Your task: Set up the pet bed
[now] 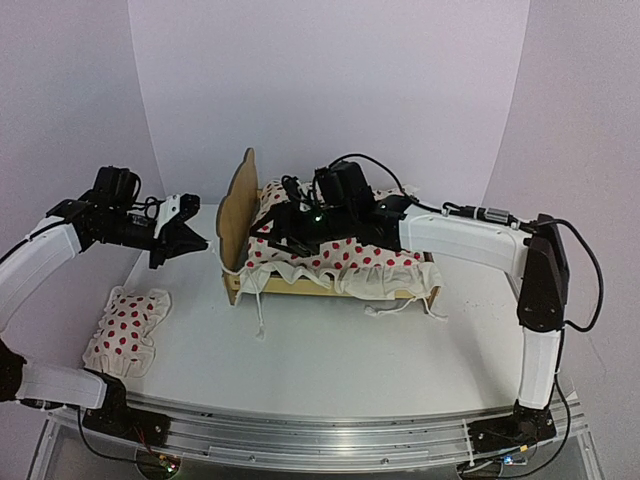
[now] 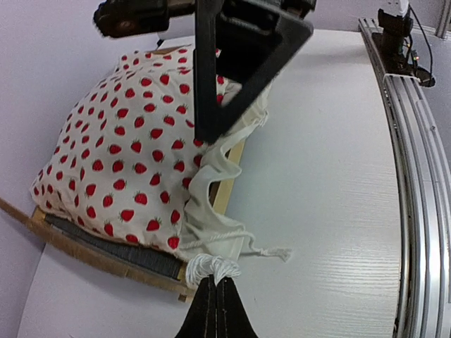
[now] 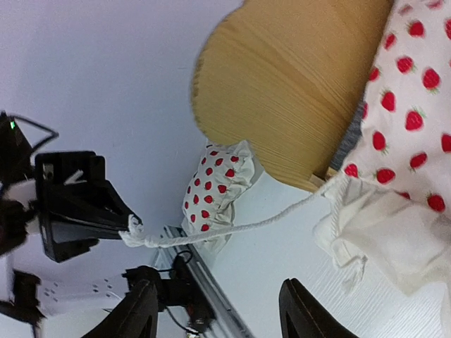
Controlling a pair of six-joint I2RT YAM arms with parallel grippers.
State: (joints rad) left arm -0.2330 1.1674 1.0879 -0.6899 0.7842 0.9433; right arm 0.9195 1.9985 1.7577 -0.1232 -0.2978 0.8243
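The pet bed is a light plywood frame with a scalloped headboard on its left end. A cream cloth with red dots lies bunched over it, and the dark mattress pad shows under the cloth's edge. My left gripper is left of the headboard, shut on the frayed end of the cloth's white cord. The cord runs slack from the cloth's corner to the left gripper. My right gripper hovers open over the bed, nothing between its fingers.
A small red-dotted pillow lies on the table at the near left, also in the right wrist view as the pillow. Loose cords hang from the bed's front. A metal rail runs along the near edge.
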